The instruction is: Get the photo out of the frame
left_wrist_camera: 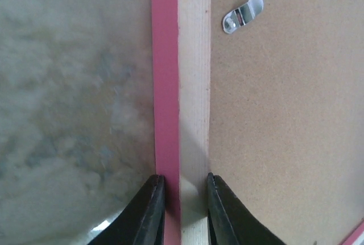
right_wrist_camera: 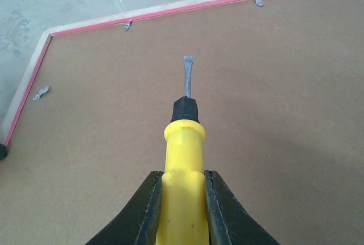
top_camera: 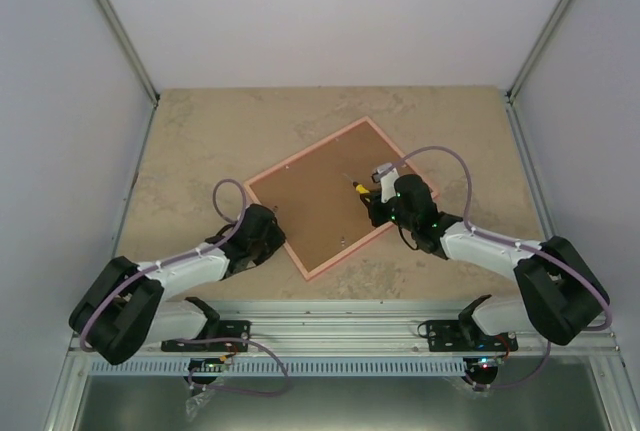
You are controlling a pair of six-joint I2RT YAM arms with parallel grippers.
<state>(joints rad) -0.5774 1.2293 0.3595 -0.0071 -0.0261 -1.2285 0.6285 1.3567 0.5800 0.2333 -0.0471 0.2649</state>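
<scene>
The frame (top_camera: 315, 201) is lying face down, cornerwise, mid-table (top_camera: 200, 141): thin pink rim, pale wood edge, matte brown fibreboard back with shiny metal clips (left_wrist_camera: 242, 15). The left gripper (left_wrist_camera: 181, 183) is pinching that rim, jaws narrow. The right gripper (right_wrist_camera: 183, 179) is squeezing a yellow-handled flat screwdriver (right_wrist_camera: 185, 137), blade over the back (touching or not, can't tell).
</scene>
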